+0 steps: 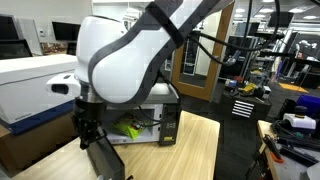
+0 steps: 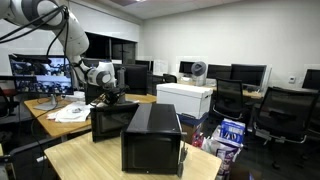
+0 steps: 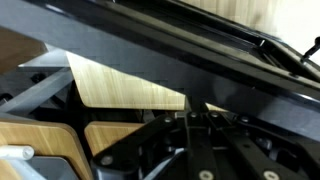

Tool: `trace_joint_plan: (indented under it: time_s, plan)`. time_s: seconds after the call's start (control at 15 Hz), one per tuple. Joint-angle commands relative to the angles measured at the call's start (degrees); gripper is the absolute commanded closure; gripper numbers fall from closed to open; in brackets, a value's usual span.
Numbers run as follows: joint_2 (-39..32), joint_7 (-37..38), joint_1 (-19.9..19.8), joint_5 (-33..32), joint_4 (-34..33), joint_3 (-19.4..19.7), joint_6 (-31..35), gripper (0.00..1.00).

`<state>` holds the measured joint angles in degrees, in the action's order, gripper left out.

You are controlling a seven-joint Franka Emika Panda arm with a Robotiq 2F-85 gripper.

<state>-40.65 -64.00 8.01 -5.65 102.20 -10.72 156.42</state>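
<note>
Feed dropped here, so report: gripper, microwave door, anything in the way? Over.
Gripper shut, at top edge of open microwave door; hold unclear. Yellow-green thing inside microwave. No obstruction seen by door.

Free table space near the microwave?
Bare wood on the table beside the microwave, out to its edge; also the near corner in an exterior view. Crowded at the open door, where the shut gripper sits.

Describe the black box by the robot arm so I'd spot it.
Start at the light wooden table nearest the camera. On it stands a black microwave, door swung open beside the gripper. Unlike the white box behind it, it is black on the outside.
</note>
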Motion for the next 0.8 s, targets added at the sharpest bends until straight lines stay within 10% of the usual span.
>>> trace_joint_plan:
  time_s: [0.0,0.4,0.73]
  plan:
    - [3.89,4.25,-1.45,-4.42,5.35,3.99,2.53,0.99]
    - [5.92,14.13,0.18,-15.94,9.93,15.40,2.36,0.99]
    - [7.95,20.54,0.58,-23.36,13.40,16.88,1.21,0.99]
